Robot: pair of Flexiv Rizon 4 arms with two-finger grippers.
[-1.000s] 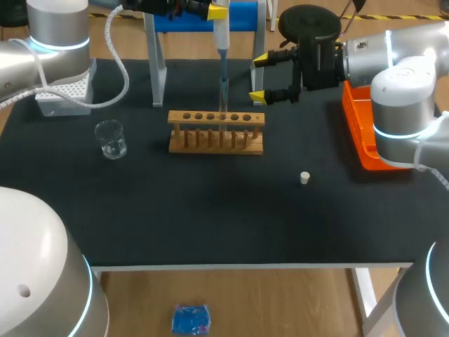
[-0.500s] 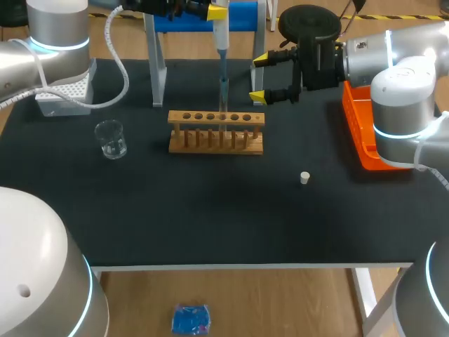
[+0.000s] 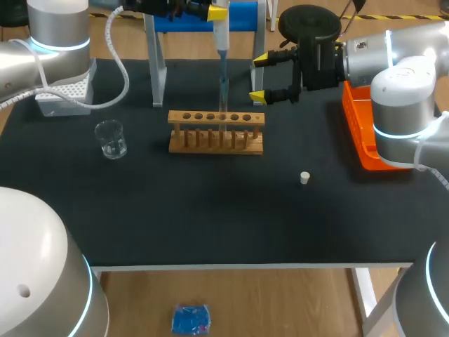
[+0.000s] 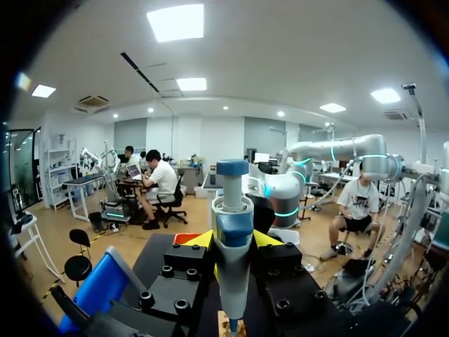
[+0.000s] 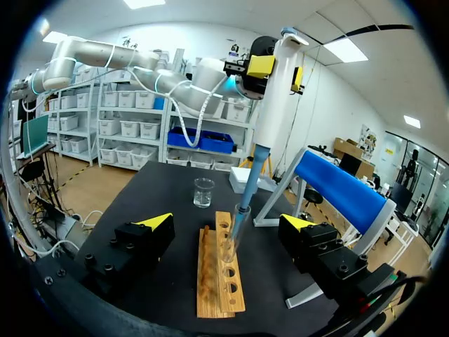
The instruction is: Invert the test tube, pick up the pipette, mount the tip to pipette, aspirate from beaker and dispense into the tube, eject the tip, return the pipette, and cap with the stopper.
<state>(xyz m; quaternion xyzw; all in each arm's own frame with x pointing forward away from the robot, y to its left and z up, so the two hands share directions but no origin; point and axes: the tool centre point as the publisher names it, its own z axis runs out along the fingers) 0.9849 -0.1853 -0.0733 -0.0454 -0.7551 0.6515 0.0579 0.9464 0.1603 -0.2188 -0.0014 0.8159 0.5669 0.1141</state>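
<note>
While our left gripper [image 4: 233, 242] clamps the pipette [image 3: 222, 38] over the rack [image 3: 216, 131], our right gripper [image 3: 259, 78] gapes; on the black table [image 3: 210, 217], beaker [image 3: 111, 138] at nine o'clock, stopper [image 3: 304, 177] at four.

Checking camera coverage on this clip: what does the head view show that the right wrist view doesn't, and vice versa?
Head view only: the stopper and the orange tray. Right wrist view only: the top of the pipette, with the left gripper clamping it from both sides. Both: the pipette's lower end at the wooden rack, the beaker, the open right gripper.
</note>
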